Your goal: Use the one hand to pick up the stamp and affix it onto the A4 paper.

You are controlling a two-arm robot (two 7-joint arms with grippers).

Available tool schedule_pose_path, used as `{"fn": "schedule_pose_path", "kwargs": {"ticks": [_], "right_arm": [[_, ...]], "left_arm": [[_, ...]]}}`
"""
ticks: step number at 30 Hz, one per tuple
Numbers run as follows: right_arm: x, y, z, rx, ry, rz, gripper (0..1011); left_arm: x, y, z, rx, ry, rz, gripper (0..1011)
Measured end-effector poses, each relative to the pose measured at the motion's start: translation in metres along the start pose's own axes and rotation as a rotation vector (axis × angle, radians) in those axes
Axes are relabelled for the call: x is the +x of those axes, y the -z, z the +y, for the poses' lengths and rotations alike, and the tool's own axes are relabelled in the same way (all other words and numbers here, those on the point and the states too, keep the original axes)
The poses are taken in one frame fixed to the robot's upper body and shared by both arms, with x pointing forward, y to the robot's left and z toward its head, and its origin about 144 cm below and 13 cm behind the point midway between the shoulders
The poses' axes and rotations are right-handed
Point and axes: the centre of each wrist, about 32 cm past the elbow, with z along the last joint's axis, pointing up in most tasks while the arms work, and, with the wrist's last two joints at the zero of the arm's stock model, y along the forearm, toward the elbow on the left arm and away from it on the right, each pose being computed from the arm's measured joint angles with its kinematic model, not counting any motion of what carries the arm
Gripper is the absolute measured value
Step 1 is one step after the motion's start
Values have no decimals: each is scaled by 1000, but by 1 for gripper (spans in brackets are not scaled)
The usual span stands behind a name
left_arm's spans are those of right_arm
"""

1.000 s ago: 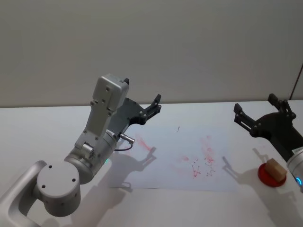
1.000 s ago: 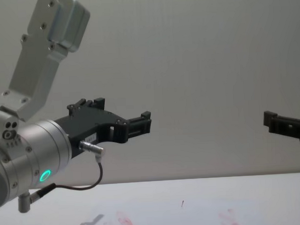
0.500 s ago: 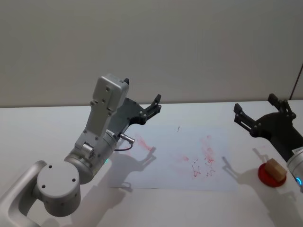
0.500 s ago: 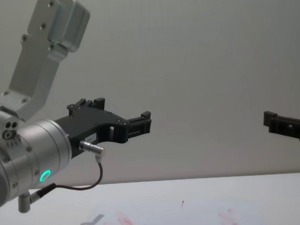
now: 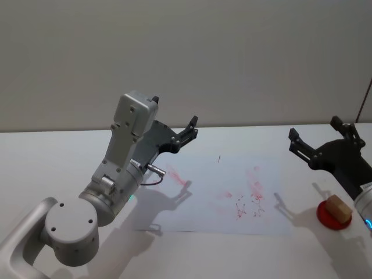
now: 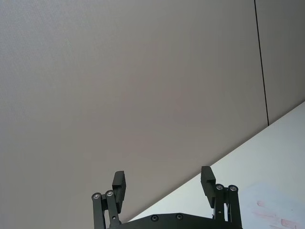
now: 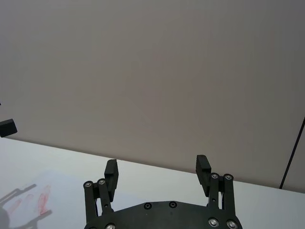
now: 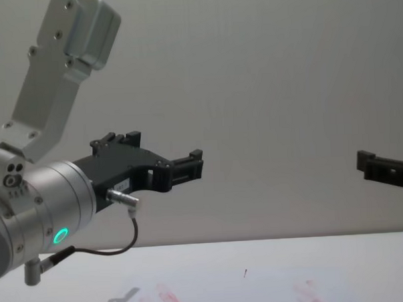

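Scanning near to far, we get the left arm (image 5: 87, 215) first, its grey joints bulking over the near-left of the table (image 5: 46, 157) and cut off at the frame corner. In the chest view a thin cable (image 8: 118, 245) loops under its wrist. At the near right the stamp (image 5: 338, 209) sits on a round red pad (image 5: 324, 216), well clear of the A4 paper (image 5: 221, 197). The pad is partly hidden by the stamp, and the right wrist beside it is cropped by the frame edge. The paper lies flat mid-table with red smudges and a dark speck (image 5: 219, 157); the arm's shadow falls across its left part. The right gripper (image 5: 314, 128) hangs in the air behind the stamp, not touching it, fingers spread wide and holding nothing, as the right wrist view (image 7: 157, 167) confirms. In the chest view it is clipped at the right edge (image 8: 373, 165). The left gripper (image 5: 190, 129) is raised over the paper's far-left corner, also spread wide and empty (image 6: 163, 181). Farthest back is the plain wall (image 5: 232, 58).
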Motion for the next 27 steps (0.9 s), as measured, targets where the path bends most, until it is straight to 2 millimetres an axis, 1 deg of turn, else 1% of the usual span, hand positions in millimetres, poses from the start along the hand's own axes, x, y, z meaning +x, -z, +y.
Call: {"fn": "schedule_pose_path", "kwargs": {"ticks": [10, 13, 17, 22, 27], "right_arm": [[8, 0, -16, -10, 42, -2, 1001], [14, 1, -26, -24, 67, -9, 1001], [18, 2, -34, -40, 89, -15, 1001], [26, 5, -52, -95, 117, -36, 1001], [30, 8, -63, -148, 123, -52, 1001]], "left_arm": [[0, 0, 0, 0, 0, 0, 1001], [0, 0, 0, 0, 0, 0, 1001], [0, 0, 0, 0, 0, 0, 1001], [0, 0, 0, 0, 0, 0, 1001], [0, 0, 0, 0, 0, 0, 1001]]}}
